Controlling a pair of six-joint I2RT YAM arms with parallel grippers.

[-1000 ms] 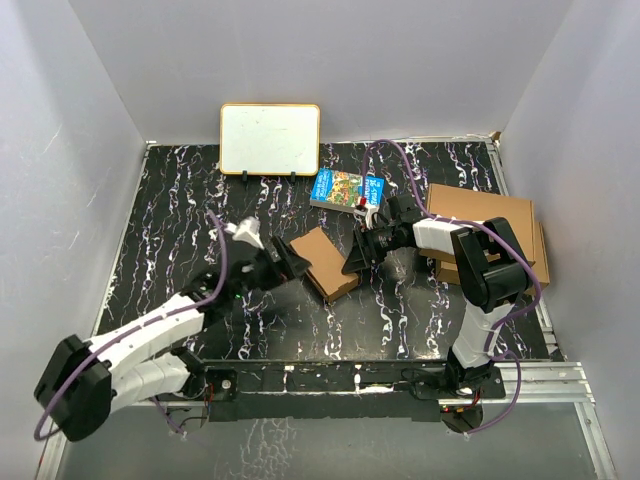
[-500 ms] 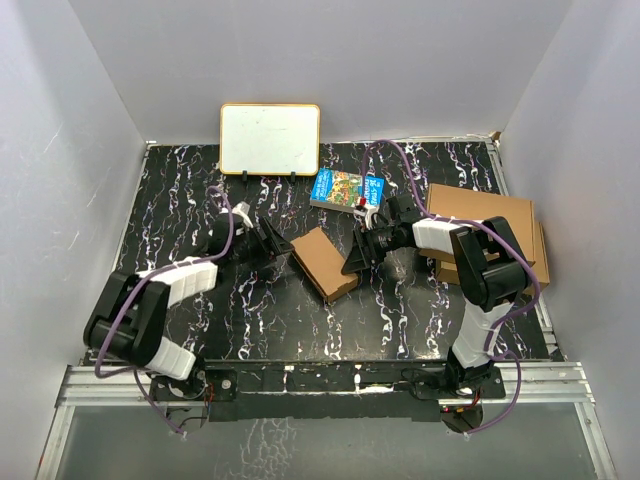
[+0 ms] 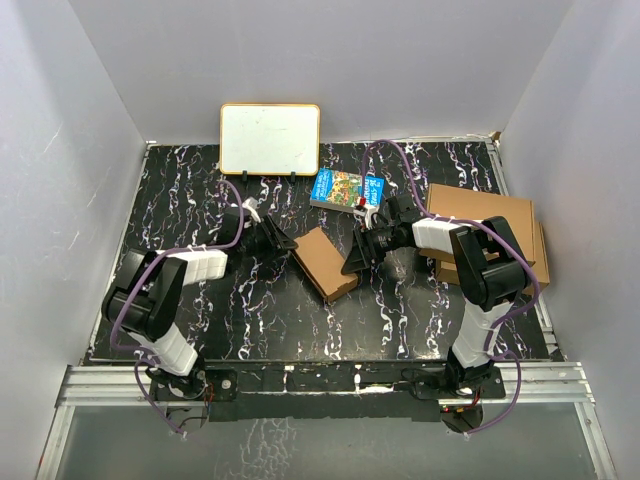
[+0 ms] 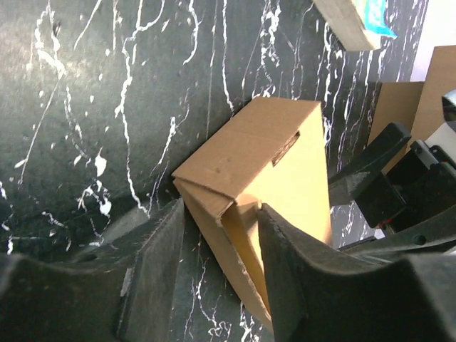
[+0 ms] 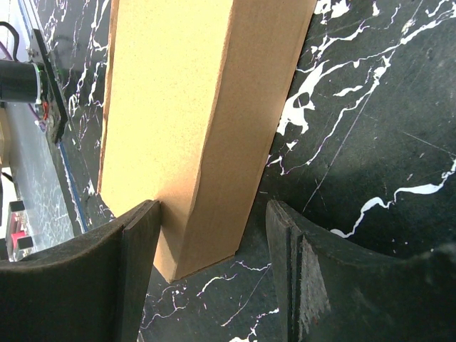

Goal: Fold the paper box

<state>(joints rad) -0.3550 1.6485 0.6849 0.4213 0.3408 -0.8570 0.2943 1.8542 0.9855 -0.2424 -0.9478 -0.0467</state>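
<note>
The paper box is a small flat brown cardboard box lying on the black marbled table. My left gripper is open at its left end. In the left wrist view the box shows an open end with a loose flap, and the gripper straddles that edge, its right finger against the flap. My right gripper is open at the box's right end. In the right wrist view it straddles a corner of the box, with the left finger touching the broad face.
A small whiteboard stands at the back. A blue printed book lies behind the box. Two larger stacked cardboard boxes sit at the right, beside my right arm. Grey walls enclose the table.
My left arm has swung from the near left up toward the back, its gripper shifting slightly rearward at the box's left end. The box and right arm have hardly moved.
</note>
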